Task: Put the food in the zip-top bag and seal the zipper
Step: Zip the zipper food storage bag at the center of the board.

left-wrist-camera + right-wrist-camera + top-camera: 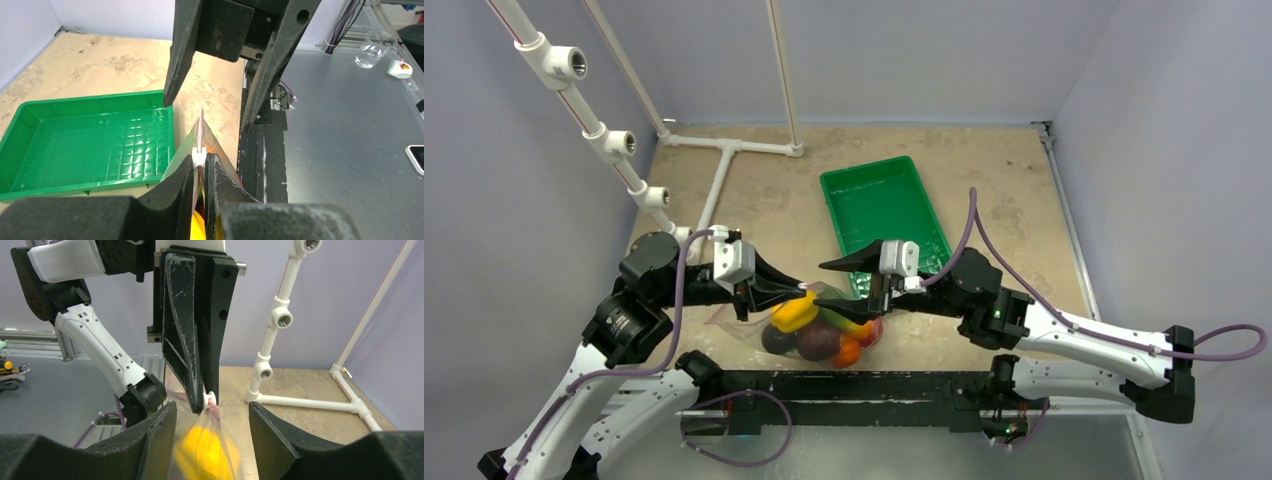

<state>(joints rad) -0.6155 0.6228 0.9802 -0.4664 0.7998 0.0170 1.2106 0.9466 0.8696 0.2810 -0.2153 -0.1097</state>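
- The left gripper [200, 167] is pinched nearly closed on the zipper [201, 127], right at its white slider [199, 155].
- The zip-top bag [183, 157] hangs from that grip, its bottom in the air above the table by the near edge.
- The food is inside the bag: a yellow pepper [794, 312] on top, a purple eggplant [817, 343], an orange [847, 352] and a red tomato [872, 330] below.
- The right gripper [822, 283] is spread wide and holds nothing. One finger sits on each side of the zipper strip, clear of it.
- A green tray [929, 205] lies on the table beyond the right gripper.
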